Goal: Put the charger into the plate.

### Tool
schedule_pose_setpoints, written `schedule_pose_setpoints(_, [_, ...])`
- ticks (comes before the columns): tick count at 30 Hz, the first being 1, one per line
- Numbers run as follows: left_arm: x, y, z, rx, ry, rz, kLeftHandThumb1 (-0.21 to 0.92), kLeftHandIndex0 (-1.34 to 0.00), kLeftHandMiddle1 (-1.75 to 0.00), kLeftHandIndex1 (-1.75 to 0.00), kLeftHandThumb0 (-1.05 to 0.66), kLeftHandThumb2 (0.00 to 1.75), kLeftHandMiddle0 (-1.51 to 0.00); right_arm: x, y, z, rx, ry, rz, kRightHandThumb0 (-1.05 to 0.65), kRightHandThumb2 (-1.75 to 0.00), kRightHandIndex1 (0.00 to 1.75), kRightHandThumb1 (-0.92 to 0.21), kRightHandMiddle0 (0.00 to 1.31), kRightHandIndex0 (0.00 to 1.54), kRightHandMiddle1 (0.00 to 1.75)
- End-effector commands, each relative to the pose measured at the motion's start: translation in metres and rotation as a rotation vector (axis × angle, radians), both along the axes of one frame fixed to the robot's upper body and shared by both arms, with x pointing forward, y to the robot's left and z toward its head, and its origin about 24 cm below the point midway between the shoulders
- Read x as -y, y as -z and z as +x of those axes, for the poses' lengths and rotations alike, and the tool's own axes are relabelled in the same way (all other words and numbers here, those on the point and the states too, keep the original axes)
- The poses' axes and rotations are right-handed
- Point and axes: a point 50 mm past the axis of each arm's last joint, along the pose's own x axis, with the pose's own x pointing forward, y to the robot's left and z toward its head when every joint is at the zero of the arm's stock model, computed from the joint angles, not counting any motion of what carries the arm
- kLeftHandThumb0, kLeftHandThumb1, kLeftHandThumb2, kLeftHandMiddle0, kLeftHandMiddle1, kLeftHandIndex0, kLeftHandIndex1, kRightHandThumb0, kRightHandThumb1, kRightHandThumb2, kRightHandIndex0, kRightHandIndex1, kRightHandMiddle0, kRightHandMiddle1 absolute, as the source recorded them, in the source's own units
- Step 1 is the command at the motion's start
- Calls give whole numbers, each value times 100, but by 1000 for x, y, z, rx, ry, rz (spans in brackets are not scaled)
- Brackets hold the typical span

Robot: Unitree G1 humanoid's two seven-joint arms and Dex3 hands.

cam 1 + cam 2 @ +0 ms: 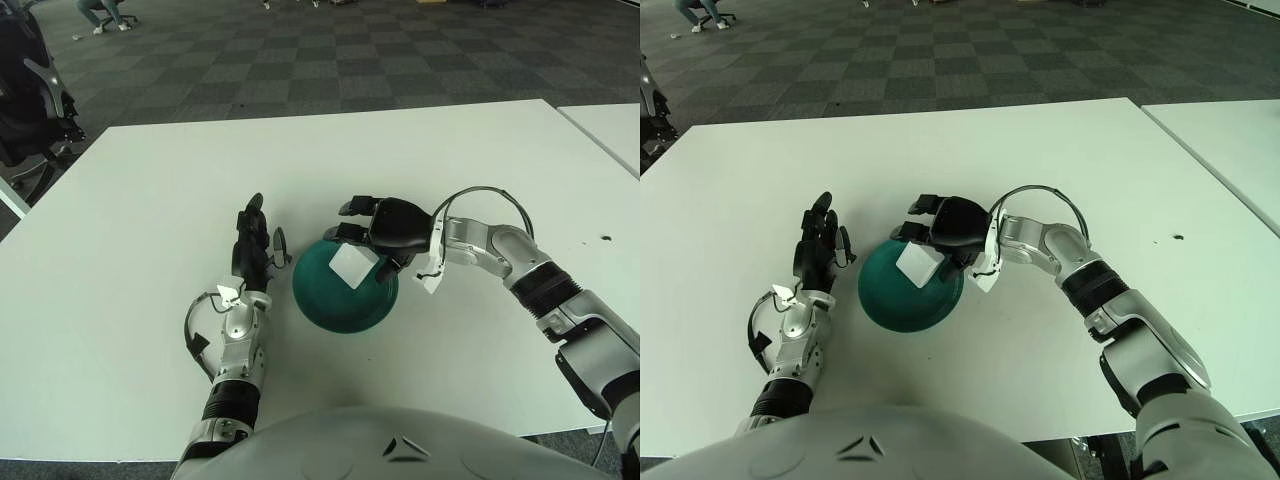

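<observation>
A dark teal plate (340,300) sits on the white table (150,180) near its front middle. A small white cube charger (350,264) lies tilted over the plate's far part. My right hand (372,232) hovers at the plate's far rim, right above the charger, with its fingers (353,208) stretched out to the left and not closed around it. I cannot tell whether the thumb still touches the charger. My left hand (255,238) shows just left of the plate, fingers straight and holding nothing.
A second white table (610,125) stands at the right, across a narrow gap. Black office chairs (30,100) stand beyond the table's left corner. A small dark speck (605,239) marks the table at the right.
</observation>
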Motion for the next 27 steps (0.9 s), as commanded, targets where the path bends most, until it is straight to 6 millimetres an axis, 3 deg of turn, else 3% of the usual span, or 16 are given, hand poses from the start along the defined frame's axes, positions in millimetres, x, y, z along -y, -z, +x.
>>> schedule_pose_setpoints(1, [25, 38, -42, -194, -56, -136, 92, 0, 0, -30, -91, 94, -4, -3, -3, 0, 14, 2, 18, -105, -86, 0, -92, 0, 0, 0])
schedule_pose_setpoints(11, [23, 40, -42, -207, -63, -114, 92, 0, -1, -42, -92, 97, -8, -4, -4, 1, 34, 5, 31, -105, -85, 0, -92, 0, 0, 0])
schedule_pose_setpoints(27, [20, 41, -42, -216, -62, -104, 92, 0, 0, -41, -93, 94, -8, -5, -5, 7, 67, 43, 180, -105, -83, 0, -92, 0, 0, 0])
